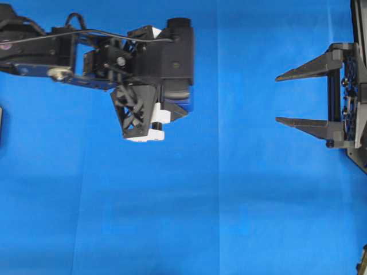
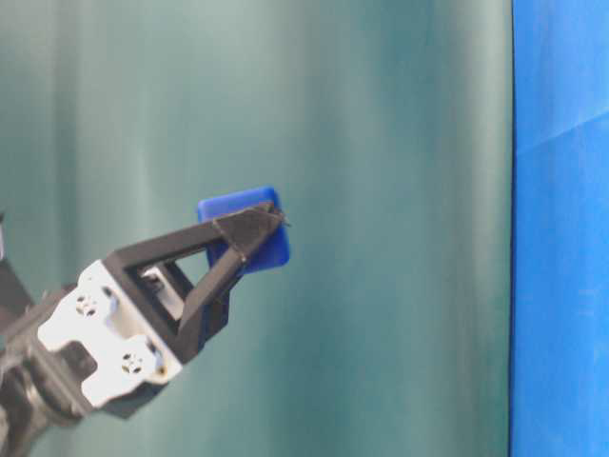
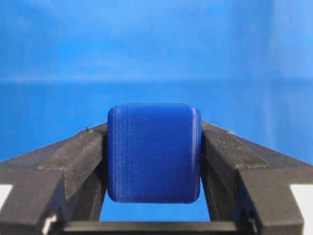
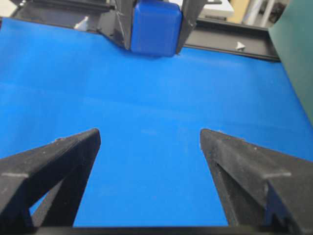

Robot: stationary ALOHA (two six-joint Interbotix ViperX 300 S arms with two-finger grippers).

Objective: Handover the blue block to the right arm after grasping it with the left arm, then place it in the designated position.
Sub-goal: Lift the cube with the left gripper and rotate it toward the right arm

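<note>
Two grippers were mine at that moment. My left gripper (image 3: 154, 161) was clamped on the blue block (image 3: 153, 152), held clear above the blue cloth (image 1: 229, 217). My right gripper (image 1: 287, 98) waited well apart across the cloth, fingers spread wide and empty, pointing toward the block. I judged the grasp done and the handover in hand. Next I needed to bring the block between those waiting fingers, leaving free faces for them to close on.

counter draped in bright blue cloth (image 1: 241, 217) with faint fold creases, dark teal-green backdrop curtain (image 2: 333, 114) behind it in table-level view, black frame rail (image 4: 234, 41) along far edge, blurred pale room clutter at 1 o'clock, even lighting
</note>
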